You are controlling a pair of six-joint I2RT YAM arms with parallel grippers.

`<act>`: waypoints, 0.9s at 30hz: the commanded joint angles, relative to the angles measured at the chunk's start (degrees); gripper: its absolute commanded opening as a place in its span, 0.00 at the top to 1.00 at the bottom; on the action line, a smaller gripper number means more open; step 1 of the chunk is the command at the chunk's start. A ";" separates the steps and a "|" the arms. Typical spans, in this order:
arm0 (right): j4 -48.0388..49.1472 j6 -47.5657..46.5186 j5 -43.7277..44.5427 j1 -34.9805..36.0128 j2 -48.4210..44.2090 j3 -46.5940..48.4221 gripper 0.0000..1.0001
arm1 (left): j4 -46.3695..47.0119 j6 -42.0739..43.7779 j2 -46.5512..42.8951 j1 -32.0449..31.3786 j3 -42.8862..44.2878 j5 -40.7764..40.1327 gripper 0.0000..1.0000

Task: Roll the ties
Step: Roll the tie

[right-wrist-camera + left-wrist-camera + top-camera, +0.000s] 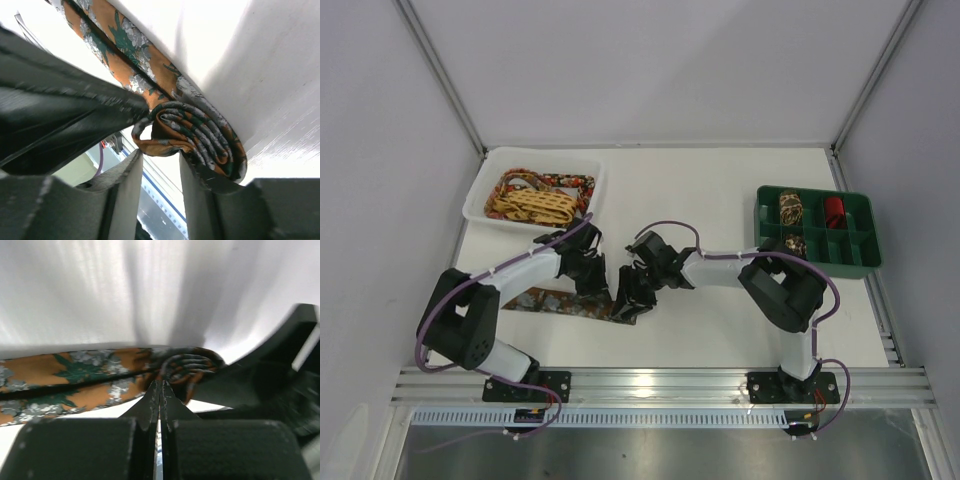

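The step in hand is the rolling itself. An orange floral tie (565, 303) lies flat on the table (720, 335) between the two arms. Its end nearer the right arm is wound into a coil (197, 135) of several turns, and the rest of the strip runs off unrolled toward the left arm. The left gripper (160, 390) has its jaws pressed together with nothing seen between them, its tip set at the coil's edge, where the unrolled strip runs off. The right gripper (157, 162) has its jaws part-way apart, straddling the coil's lower edge; whether they pinch it cannot be told. Rolled ties (790, 210) sit in the green organiser (815, 268), and flat ones (535, 205) wait in the white tray (535, 152). The next move likely calls for turning the coil further along the strip with the turns held tight, so that it does not spring loose.
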 commanded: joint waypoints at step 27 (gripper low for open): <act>5.47 -2.80 -0.71 -1.89 -5.49 -6.42 0.60 | 1.47 -4.06 -7.10 0.38 -0.18 9.29 0.99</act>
